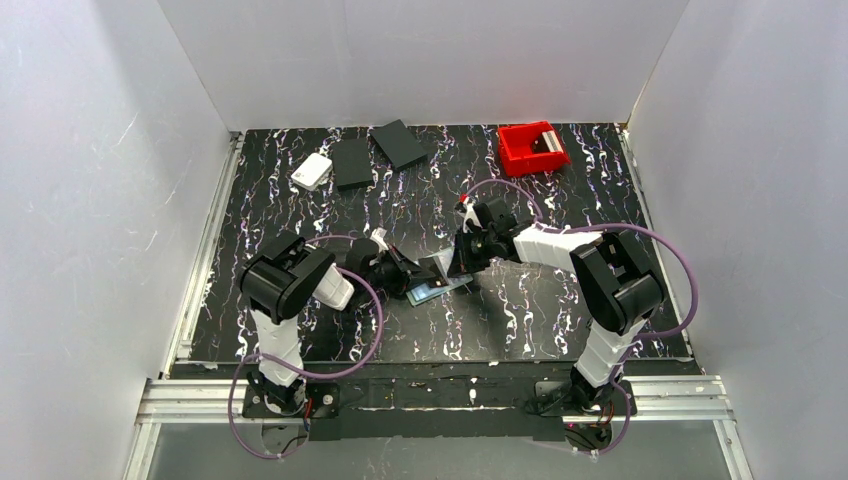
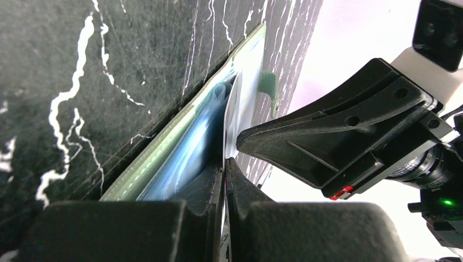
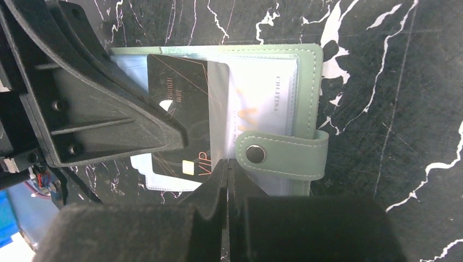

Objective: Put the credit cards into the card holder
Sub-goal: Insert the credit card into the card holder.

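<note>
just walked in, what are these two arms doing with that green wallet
Both arms are working a card into the open green card holder, which lies flat in the middle of the table. The left gripper is shut on a dark credit card marked VIP. The right gripper is pinched shut on the edge of one of the holder's clear pockets. The card looks only partly under that pocket, its chip end sticking out.

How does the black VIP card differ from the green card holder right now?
The black card has gold lettering; the card holder is sage green with stitching. The black card is smaller than the card holder. The card holder lies open on the table; the black card overlaps its clear pockets. Both are flat rectangles.
</note>
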Robot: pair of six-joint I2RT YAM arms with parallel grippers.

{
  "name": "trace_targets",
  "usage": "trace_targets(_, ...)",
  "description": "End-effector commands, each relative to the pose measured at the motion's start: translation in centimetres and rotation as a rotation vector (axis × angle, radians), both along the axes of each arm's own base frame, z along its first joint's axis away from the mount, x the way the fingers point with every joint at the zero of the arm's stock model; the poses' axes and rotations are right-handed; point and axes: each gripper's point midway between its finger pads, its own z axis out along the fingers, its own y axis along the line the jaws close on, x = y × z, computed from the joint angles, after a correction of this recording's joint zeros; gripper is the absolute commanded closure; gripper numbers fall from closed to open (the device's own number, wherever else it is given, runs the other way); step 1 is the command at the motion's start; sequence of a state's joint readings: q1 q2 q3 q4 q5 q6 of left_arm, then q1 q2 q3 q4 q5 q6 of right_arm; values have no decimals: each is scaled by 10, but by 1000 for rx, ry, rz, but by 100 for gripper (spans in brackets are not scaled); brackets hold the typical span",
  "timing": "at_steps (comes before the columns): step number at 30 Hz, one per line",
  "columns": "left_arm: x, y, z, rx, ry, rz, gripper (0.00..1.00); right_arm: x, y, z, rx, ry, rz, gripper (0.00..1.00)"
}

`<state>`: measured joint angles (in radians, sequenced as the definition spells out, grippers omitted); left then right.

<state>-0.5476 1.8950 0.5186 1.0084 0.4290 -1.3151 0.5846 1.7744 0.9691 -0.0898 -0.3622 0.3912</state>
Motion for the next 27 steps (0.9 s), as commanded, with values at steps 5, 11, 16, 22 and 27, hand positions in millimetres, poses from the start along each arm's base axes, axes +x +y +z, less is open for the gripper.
trace_targets(5, -4, 7, -24, 48, -4, 41, 100, 5, -10, 6, 4, 44, -57, 99)
trace_targets(11, -7, 3, -27, 42, 4, 6, 100, 24, -30, 28, -25, -40, -41, 99)
trace_targets(16, -11, 3, -29, 43, 22, -2, 100, 30, -35, 20, -60, -75, -15, 90)
trace_targets(22, -11, 0, -27, 43, 48, -13, 100, 27, -30, 6, -44, -51, 14, 82)
trace_targets(27, -4, -4, -21, 39, 44, -3, 100, 16, -24, 2, 19, 2, -3, 78)
